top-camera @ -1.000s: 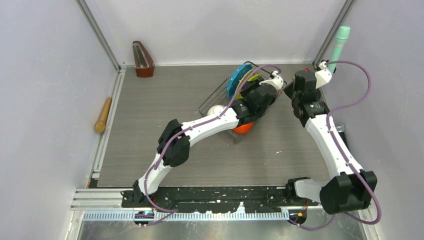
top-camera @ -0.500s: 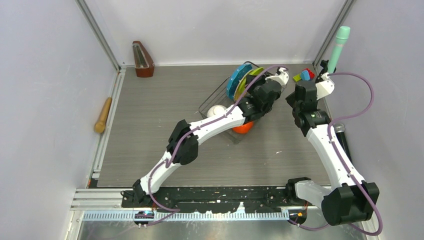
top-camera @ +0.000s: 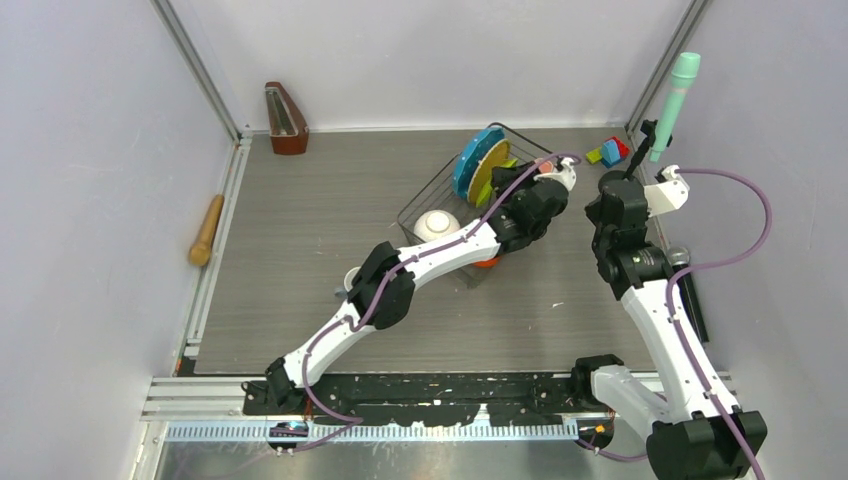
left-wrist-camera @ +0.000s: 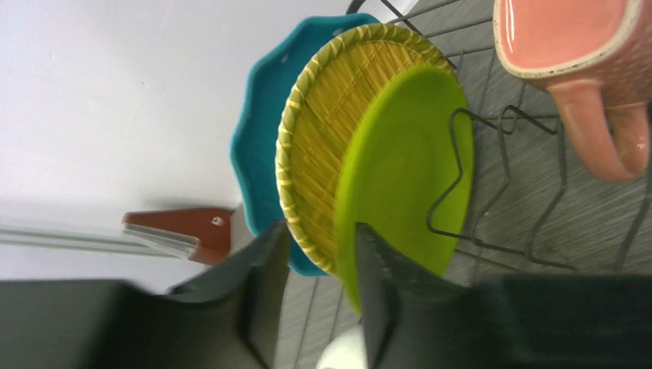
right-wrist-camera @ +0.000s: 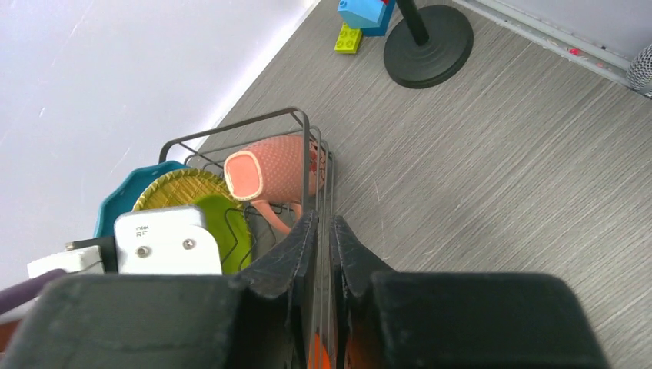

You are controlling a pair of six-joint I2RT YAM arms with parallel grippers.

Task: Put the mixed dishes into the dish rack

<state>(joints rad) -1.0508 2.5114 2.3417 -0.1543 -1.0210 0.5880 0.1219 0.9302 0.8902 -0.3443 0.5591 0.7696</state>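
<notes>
The lime-green plate (left-wrist-camera: 400, 177) stands on edge in the dish rack (top-camera: 425, 195), upper centre of the overhead view, propped upright by wire dividers (left-wrist-camera: 454, 196). The left gripper (left-wrist-camera: 321, 231) faces it, fingers apart and empty. The right gripper (right-wrist-camera: 324, 219) has its fingers together, also empty.

You have the blue plate (left-wrist-camera: 257, 146) and lime-green plate (left-wrist-camera: 400, 169) standing on edge in the black wire dish rack (top-camera: 430, 195). The pink mug (right-wrist-camera: 273, 173) lies on its side beside them, and the white bowl (top-camera: 436, 223) sits at the rack's left end.
</notes>
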